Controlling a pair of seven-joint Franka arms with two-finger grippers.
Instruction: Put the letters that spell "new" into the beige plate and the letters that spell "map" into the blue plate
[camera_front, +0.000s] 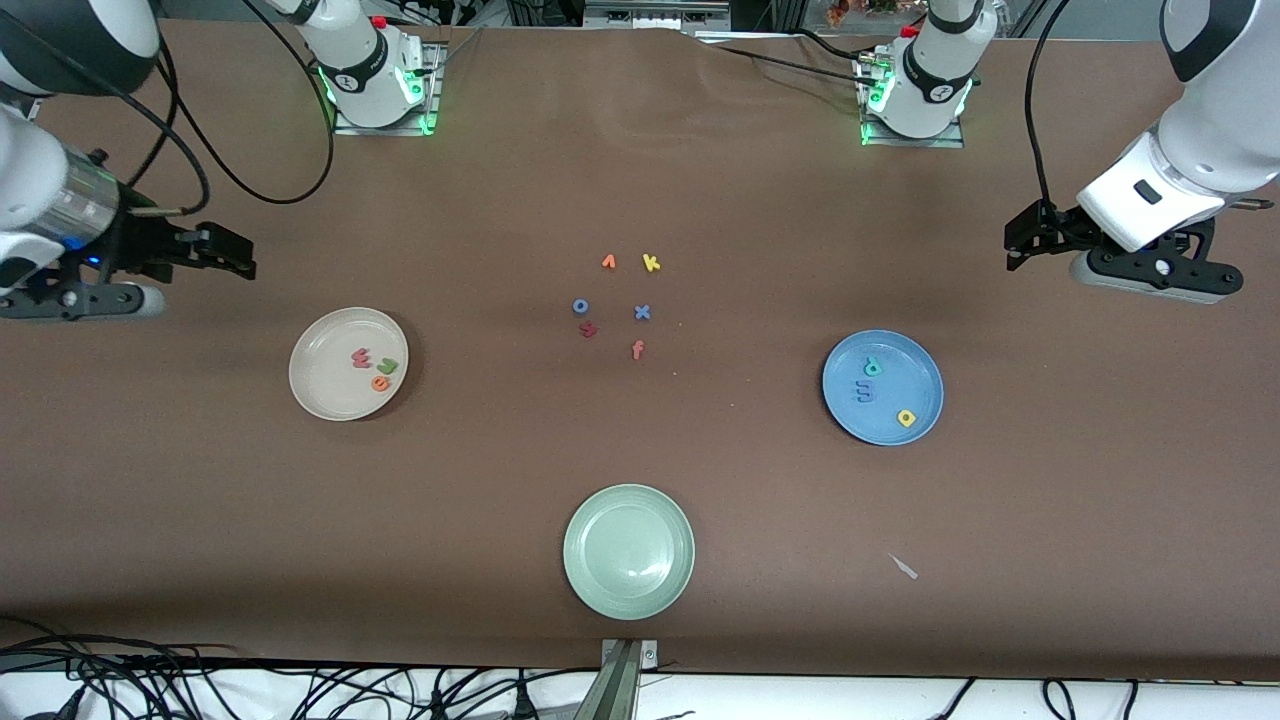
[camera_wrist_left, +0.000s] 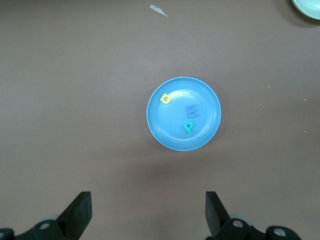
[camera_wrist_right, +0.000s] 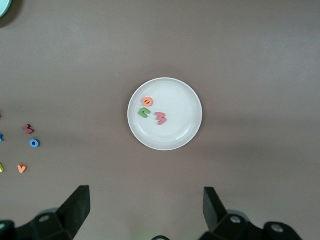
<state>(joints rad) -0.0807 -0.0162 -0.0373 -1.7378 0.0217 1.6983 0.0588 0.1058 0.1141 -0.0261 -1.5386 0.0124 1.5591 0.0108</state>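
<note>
Evidently the sorting is finishing: in the front view the beige plate (camera_front: 348, 363) is carrying the pinkish-red w (camera_front: 361, 358), olive-green n (camera_front: 387, 366) and orange e (camera_front: 380, 382), while the blue plate (camera_front: 882, 387) is holding the teal p (camera_front: 873, 366), periwinkle m (camera_front: 865, 391) and yellow a (camera_front: 906, 418). The left arm is waiting and the right is moving, the right hand (camera_front: 228, 251) hanging wide and empty over bare bench at its own end, the left hand (camera_front: 1022, 240) likewise at the other. Six spare letters are sitting mid-bench, with a pale green plate (camera_front: 628, 550) nearer the camera.

From the left wrist, open fingers (camera_wrist_left: 80, 212) are framing the blue plate, all three letters lying well inside its rim.

From the right wrist, spread fingers (camera_wrist_right: 77, 207) are framing the beige plate (letters clustered off-centre, clear of the edge). Judging by this, the best move is retreating upward, with ample open bench around each plate.
</note>
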